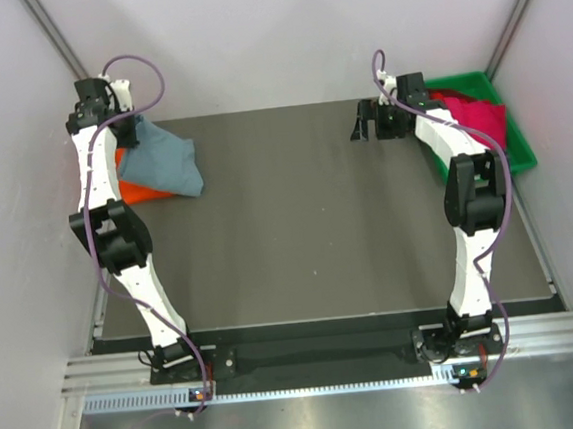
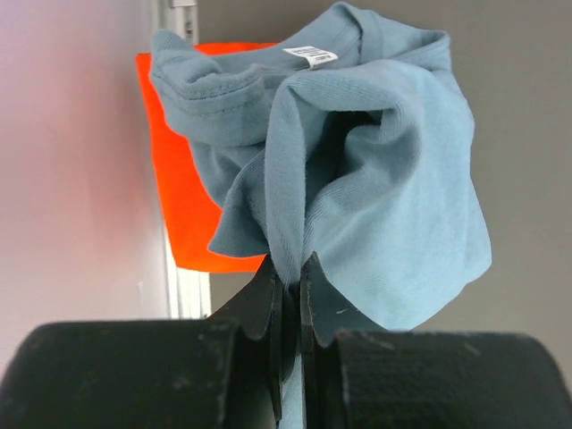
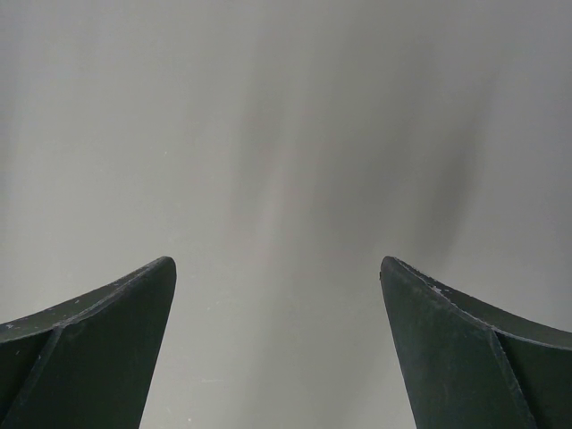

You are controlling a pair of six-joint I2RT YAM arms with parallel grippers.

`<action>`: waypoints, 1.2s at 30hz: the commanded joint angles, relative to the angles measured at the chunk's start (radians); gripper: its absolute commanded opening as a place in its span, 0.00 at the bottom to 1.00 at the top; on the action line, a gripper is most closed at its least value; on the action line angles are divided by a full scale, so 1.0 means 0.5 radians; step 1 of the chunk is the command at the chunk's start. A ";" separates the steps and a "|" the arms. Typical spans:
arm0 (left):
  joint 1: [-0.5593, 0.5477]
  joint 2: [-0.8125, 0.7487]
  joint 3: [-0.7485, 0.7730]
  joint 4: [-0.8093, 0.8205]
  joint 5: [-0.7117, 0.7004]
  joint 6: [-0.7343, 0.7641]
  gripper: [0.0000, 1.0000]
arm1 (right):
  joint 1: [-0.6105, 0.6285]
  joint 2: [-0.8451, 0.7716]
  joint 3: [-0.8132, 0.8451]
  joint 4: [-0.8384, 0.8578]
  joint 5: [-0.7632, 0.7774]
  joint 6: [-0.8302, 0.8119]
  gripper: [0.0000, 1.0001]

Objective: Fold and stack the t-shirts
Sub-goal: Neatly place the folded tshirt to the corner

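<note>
High rear overview; close left-wrist view of same blue-grey t-shirt (image 1: 170,164)

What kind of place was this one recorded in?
Probably a lab test cell, not a home: two robot arms bolted to a metal rail at a dark table, plain white panels closing it in, a green bin of shirts.

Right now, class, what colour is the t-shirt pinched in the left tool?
Slate blue-grey; the t-shirt shows best in the left wrist view.
</note>
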 commanded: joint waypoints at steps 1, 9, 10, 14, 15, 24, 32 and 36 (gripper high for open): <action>0.020 -0.171 0.117 0.154 -0.173 0.054 0.00 | 0.038 -0.130 0.002 0.061 -0.028 -0.025 0.98; 0.020 -0.153 0.114 0.197 -0.332 0.066 0.00 | 0.044 -0.127 -0.004 0.061 -0.031 -0.025 0.98; 0.020 -0.153 0.114 0.197 -0.338 0.063 0.00 | 0.044 -0.127 -0.004 0.061 -0.031 -0.025 0.98; 0.017 -0.137 0.111 0.200 -0.338 0.051 0.00 | 0.050 -0.127 -0.010 0.067 -0.028 -0.022 0.98; 0.014 -0.131 0.111 0.194 -0.335 0.054 0.00 | 0.053 -0.130 -0.010 0.067 -0.031 -0.022 0.98; 0.002 -0.104 0.083 0.194 -0.308 0.041 0.00 | 0.065 -0.121 -0.013 0.070 -0.028 -0.022 0.98; -0.060 -0.015 -0.052 0.255 -0.648 0.142 0.00 | 0.071 -0.117 -0.007 0.073 -0.025 -0.028 0.98; -0.078 0.053 -0.095 0.335 -0.896 0.185 0.00 | 0.071 -0.130 -0.029 0.073 -0.019 -0.041 0.98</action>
